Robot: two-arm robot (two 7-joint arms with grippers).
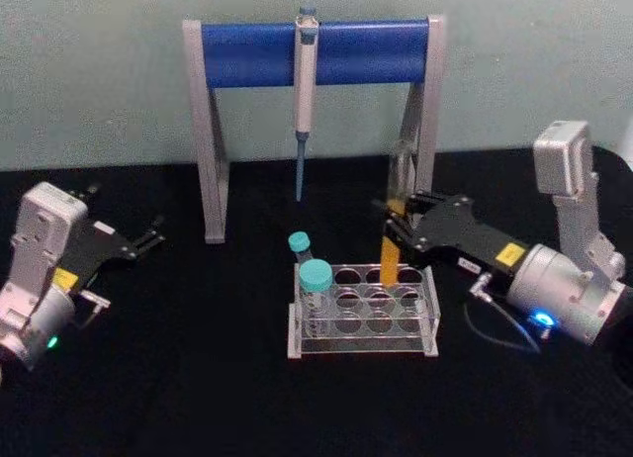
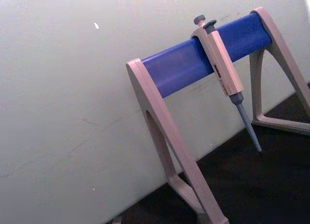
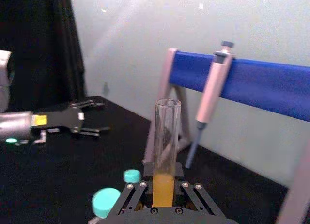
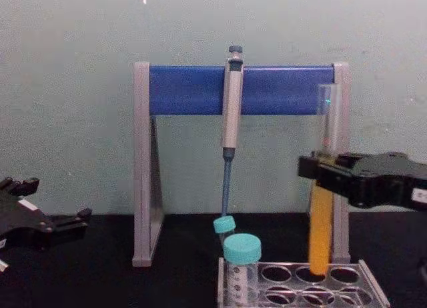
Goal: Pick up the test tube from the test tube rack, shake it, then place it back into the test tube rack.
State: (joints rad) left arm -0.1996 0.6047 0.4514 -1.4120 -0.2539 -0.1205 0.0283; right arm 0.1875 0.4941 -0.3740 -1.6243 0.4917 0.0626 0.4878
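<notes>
The test tube (image 1: 392,259) is a tall clear glass tube with orange-yellow liquid (image 4: 320,228) in its lower half. It stands upright, and my right gripper (image 1: 394,225) is shut on it near mid-height. The right wrist view shows the tube (image 3: 166,136) rising between the fingers (image 3: 130,195). Its round bottom sits at the mouth of a back-row hole of the clear test tube rack (image 1: 366,346). How deep it reaches into that hole I cannot tell. My left gripper (image 1: 153,234) rests open at the far left, well away from the rack.
Two teal-capped tubes (image 1: 316,276) (image 1: 300,242) stand at the rack's left end. Behind the rack is a grey-and-blue pipette stand (image 1: 316,51) with a pipette (image 1: 305,91) hanging from it, well to the left of the held tube. A black cloth covers the table.
</notes>
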